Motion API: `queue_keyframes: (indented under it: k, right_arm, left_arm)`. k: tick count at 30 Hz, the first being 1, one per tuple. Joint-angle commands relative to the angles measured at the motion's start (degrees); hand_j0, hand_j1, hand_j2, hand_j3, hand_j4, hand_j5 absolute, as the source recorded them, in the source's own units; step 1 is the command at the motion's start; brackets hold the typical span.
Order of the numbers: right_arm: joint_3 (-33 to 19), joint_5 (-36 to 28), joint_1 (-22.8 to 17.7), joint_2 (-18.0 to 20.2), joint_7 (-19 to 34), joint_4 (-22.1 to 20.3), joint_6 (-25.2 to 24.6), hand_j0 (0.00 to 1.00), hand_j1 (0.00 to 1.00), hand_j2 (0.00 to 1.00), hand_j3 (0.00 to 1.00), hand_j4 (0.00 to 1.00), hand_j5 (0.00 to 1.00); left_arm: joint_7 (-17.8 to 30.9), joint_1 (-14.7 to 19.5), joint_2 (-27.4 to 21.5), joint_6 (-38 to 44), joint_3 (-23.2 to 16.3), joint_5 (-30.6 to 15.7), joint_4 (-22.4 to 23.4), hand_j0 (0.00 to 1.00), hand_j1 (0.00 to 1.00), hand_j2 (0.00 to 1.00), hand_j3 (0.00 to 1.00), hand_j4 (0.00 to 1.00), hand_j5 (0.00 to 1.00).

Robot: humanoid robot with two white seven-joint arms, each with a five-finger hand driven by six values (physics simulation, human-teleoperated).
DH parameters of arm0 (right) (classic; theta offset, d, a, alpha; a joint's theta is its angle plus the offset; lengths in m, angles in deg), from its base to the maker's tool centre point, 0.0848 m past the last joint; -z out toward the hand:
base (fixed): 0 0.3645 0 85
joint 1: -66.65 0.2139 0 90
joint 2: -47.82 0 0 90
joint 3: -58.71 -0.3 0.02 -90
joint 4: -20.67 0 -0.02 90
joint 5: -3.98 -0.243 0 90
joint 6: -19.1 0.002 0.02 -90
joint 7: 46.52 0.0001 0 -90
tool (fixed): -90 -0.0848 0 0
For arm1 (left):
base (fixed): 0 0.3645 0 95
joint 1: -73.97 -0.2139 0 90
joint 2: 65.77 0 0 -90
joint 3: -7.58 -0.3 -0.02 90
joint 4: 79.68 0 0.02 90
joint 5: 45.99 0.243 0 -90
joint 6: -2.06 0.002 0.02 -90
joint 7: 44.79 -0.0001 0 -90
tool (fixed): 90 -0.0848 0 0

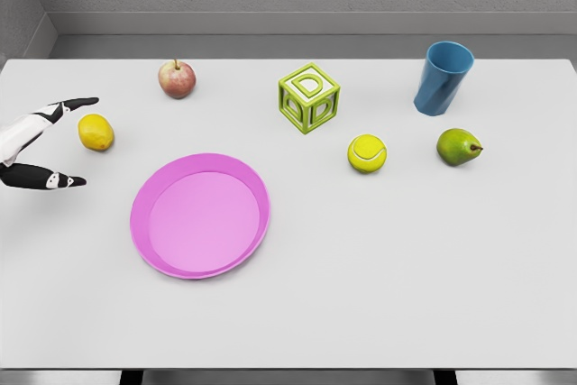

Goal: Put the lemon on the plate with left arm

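Desk (406, 295): matt pale grey, smooth, uniform.
Plate (200, 215): pink, plastic-looking, smooth, faint sheen at rim.
Cup (443, 77): blue, plastic-looking, smooth.
Letter block (309, 97): lime green, hard, smooth, moulded look.
Tennis ball (367, 153): yellow-green, matt, felt-like.
Lemon (96, 132): yellow, dull sheen.
Apple (177, 78): red, slight gloss.
Pear (458, 147): green, smooth skin.
Left hand (41, 146): white and black hard shell; fingers (77, 102) black-tipped.
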Motion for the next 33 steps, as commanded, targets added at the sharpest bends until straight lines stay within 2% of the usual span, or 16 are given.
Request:
queue_keyframes:
  k: [1, 10, 12, 13, 14, 16, 17, 21, 23, 25, 26, 28, 30, 31, 33]
  right_arm:
    - [-0.17, -0.07, 0.00, 0.00, 0.00, -0.01, 0.00, 1.00, 1.00, 1.00, 1.00, 1.00, 1.00]
    - [0.18, -0.07, 0.00, 0.00, 0.00, -0.01, 0.00, 1.00, 1.00, 1.00, 1.00, 1.00, 1.00]
    - [0.18, -0.07, 0.00, 0.00, 0.00, -0.01, 0.00, 1.00, 1.00, 1.00, 1.00, 1.00, 1.00]
    - [0.18, -0.07, 0.00, 0.00, 0.00, -0.01, 0.00, 1.00, 1.00, 1.00, 1.00, 1.00, 1.00]
    - [0.18, -0.07, 0.00, 0.00, 0.00, -0.01, 0.00, 1.00, 1.00, 1.00, 1.00, 1.00, 1.00]
    - [0.18, -0.07, 0.00, 0.00, 0.00, -0.01, 0.00, 1.00, 1.00, 1.00, 1.00, 1.00, 1.00]
    - [0.18, -0.07, 0.00, 0.00, 0.00, -0.01, 0.00, 1.00, 1.00, 1.00, 1.00, 1.00, 1.00]
    - [0.18, -0.07, 0.00, 0.00, 0.00, -0.01, 0.00, 1.00, 1.00, 1.00, 1.00, 1.00, 1.00]
    - [0.18, -0.07, 0.00, 0.00, 0.00, -0.01, 0.00, 1.00, 1.00, 1.00, 1.00, 1.00, 1.00]
    - [0.18, -0.07, 0.00, 0.00, 0.00, -0.01, 0.00, 1.00, 1.00, 1.00, 1.00, 1.00, 1.00]
    - [0.18, -0.07, 0.00, 0.00, 0.00, -0.01, 0.00, 1.00, 1.00, 1.00, 1.00, 1.00, 1.00]
    - [0.18, -0.07, 0.00, 0.00, 0.00, -0.01, 0.00, 1.00, 1.00, 1.00, 1.00, 1.00, 1.00]
    - [0.18, -0.07, 0.00, 0.00, 0.00, -0.01, 0.00, 1.00, 1.00, 1.00, 1.00, 1.00, 1.00]
    - [0.18, -0.07, 0.00, 0.00, 0.00, -0.01, 0.00, 1.00, 1.00, 1.00, 1.00, 1.00, 1.00]
    - [0.18, -0.07, 0.00, 0.00, 0.00, -0.01, 0.00, 1.00, 1.00, 1.00, 1.00, 1.00, 1.00]
  left_arm:
    - [-0.02, 0.00, -0.01, 0.14, 0.00, -0.48, 0.04, 1.00, 1.00, 1.00, 1.00, 1.00, 1.00]
    - [-0.02, -0.26, -0.01, 0.14, 0.17, -0.39, -0.13, 1.00, 1.00, 1.00, 1.00, 1.00, 1.00]
    - [-0.02, 0.26, -0.19, 0.14, 0.26, 1.37, 0.66, 1.00, 1.00, 1.00, 1.00, 1.00, 1.00]
    - [-0.04, 0.79, -0.45, 0.14, -0.53, 5.48, 1.01, 1.00, 1.00, 1.00, 1.00, 1.00, 1.00]
    - [-0.31, 2.54, -0.45, 0.14, -1.41, 9.80, 1.10, 1.00, 1.00, 1.00, 1.00, 1.00, 1.00]
    - [-0.22, 8.61, -0.54, 0.14, -6.42, 18.24, 1.36, 1.00, 1.00, 1.00, 1.00, 1.00, 1.00]
    - [-0.22, 10.63, -0.80, 0.14, -8.79, 20.88, 1.36, 1.00, 1.00, 1.00, 1.00, 1.00, 1.00]
    - [-0.13, 14.68, -4.58, 0.14, -15.65, 21.41, 1.45, 1.00, 1.00, 1.00, 1.00, 1.00, 1.00]
    - [-0.22, 15.20, -8.62, 0.14, -16.44, 21.14, 2.15, 1.00, 1.00, 1.00, 1.00, 1.00, 1.00]
    - [-0.22, 16.17, -13.81, 0.14, -20.92, 21.05, 2.24, 1.00, 1.00, 1.00, 1.00, 1.00, 1.00]
    - [-0.22, 16.17, -14.08, 0.14, -21.80, 21.76, 2.24, 1.00, 1.00, 1.00, 1.00, 1.00, 1.00]
    - [-0.22, 17.23, -13.73, 0.14, -21.98, 26.77, 2.59, 1.00, 1.00, 1.00, 1.00, 1.00, 1.00]
    - [-0.22, 19.25, -13.20, 0.14, -23.91, 27.21, 2.68, 1.00, 1.00, 1.00, 1.00, 1.00, 1.00]
    - [-0.13, 20.48, -11.36, 0.14, -25.58, 27.38, 2.68, 1.00, 1.00, 1.00, 1.00, 1.00, 1.00]
    - [-0.13, 21.53, -8.02, 0.14, -26.64, 31.95, 2.68, 1.00, 1.00, 1.00, 1.00, 1.00, 1.00]
